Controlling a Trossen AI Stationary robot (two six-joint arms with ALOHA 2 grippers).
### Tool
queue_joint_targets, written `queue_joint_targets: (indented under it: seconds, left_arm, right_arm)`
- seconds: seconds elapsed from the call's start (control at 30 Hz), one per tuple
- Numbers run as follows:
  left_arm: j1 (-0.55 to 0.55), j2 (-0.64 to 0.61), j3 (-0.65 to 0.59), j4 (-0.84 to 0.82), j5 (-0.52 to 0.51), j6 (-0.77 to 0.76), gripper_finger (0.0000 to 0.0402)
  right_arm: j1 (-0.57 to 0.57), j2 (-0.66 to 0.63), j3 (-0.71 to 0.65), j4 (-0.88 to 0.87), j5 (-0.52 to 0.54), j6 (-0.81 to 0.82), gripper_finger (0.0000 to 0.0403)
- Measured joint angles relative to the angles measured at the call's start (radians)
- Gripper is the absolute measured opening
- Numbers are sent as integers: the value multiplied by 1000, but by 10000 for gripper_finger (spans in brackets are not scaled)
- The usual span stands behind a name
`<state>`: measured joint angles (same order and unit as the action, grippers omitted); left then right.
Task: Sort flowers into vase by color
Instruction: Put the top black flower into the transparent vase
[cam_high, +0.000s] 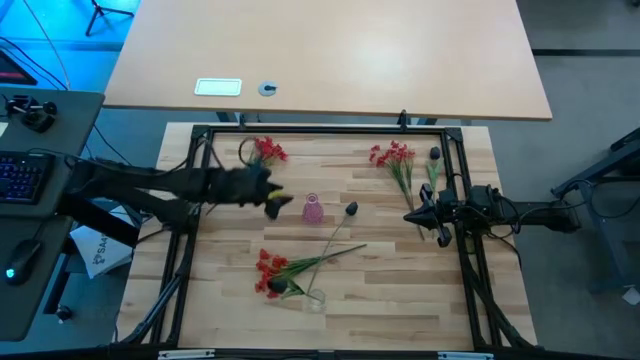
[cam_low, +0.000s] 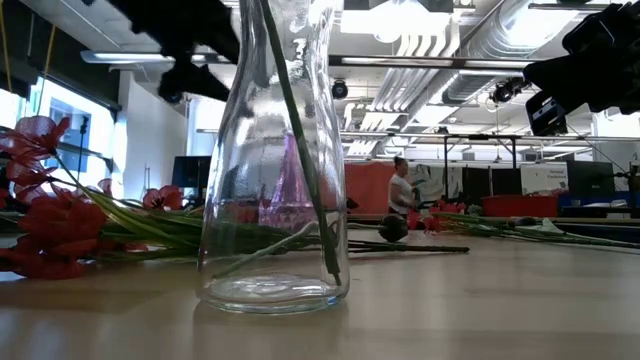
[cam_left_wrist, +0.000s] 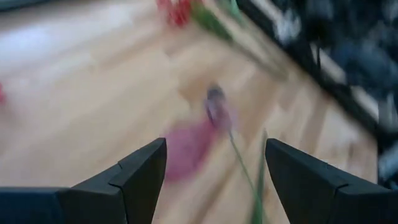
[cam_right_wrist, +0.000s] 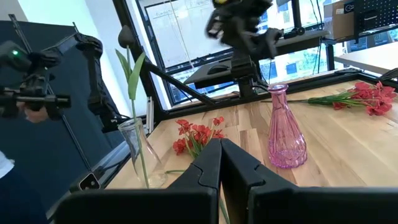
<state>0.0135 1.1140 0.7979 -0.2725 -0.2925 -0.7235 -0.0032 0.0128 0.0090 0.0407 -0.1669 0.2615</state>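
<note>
A pink vase (cam_high: 312, 210) stands mid-table. A clear glass vase (cam_high: 316, 298) near the front edge holds one green stem (cam_low: 300, 130) with a dark bloom (cam_right_wrist: 127, 38) on top. Red flower bunches lie at the far left (cam_high: 268, 150), the far right (cam_high: 392, 155) and beside the clear vase (cam_high: 270, 272). One dark bloom (cam_high: 351, 209) lies just right of the pink vase, another (cam_high: 435, 153) at the far right. My left gripper (cam_high: 280, 203) hangs open above the table, just left of the pink vase (cam_left_wrist: 186, 149), holding nothing. My right gripper (cam_high: 408, 217) waits shut at the right.
A black metal frame (cam_high: 320, 130) runs round the work area. A second table (cam_high: 330, 60) stands beyond the far edge. Bare wood shows at the near left and near right of the clear vase. A person (cam_low: 402, 190) is far off in the room behind.
</note>
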Motion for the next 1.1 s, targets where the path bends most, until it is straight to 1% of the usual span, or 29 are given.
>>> queue_joint_targets:
  seconds: [0.1,0.2,0.23,0.3,0.37,0.4,0.47,0.5,0.57,0.6,0.67,0.7,0.73,0.8,0.9,0.97,1.03,1.1]
  left_arm:
    - [70,23,0,130,-2,-2,260]
    - [118,31,0,216,15,-5,260]
    - [128,33,0,237,18,-3,260]
    - [151,34,0,245,22,3,260]
    - [178,33,0,253,22,3,260]
    - [194,33,0,252,22,3,260]
    - [225,34,0,256,21,3,260]
    - [243,34,0,269,21,3,260]
    - [276,33,0,301,22,18,260]
    - [293,33,0,314,22,31,260]
    - [329,34,0,344,22,70,260]
    - [349,34,0,359,24,92,260]
    - [372,33,0,374,39,116,260]
    - [425,33,0,394,90,156,260]
    - [506,33,0,399,203,184,260]
    - [554,33,0,391,280,195,260]
    - [597,33,0,385,340,214,260]
    - [631,33,0,372,374,244,260]
  right_arm:
    - [-1,0,0,0,16,-55,0]
    - [-2,2,0,51,95,-105,0]
    - [-2,2,0,93,122,-90,0]
    - [-2,2,0,233,178,28,0]
    - [-2,2,0,402,278,173,0]
    - [-2,2,0,478,342,216,0]
    - [-4,2,0,579,498,204,0]
    - [-4,4,2,599,585,185,0]
    - [-12,24,22,567,745,166,0]
    - [-20,48,44,537,779,166,0]
    - [-43,125,111,439,787,197,0]
    - [-57,173,156,350,789,237,0]
    - [-72,223,209,225,799,297,0]
    - [-114,320,328,-78,828,435,0]
    - [-190,457,492,-547,835,671,0]
    - [-234,534,572,-769,830,798,0]
    - [-270,591,636,-899,815,877,0]
    - [-300,631,683,-979,789,906,0]
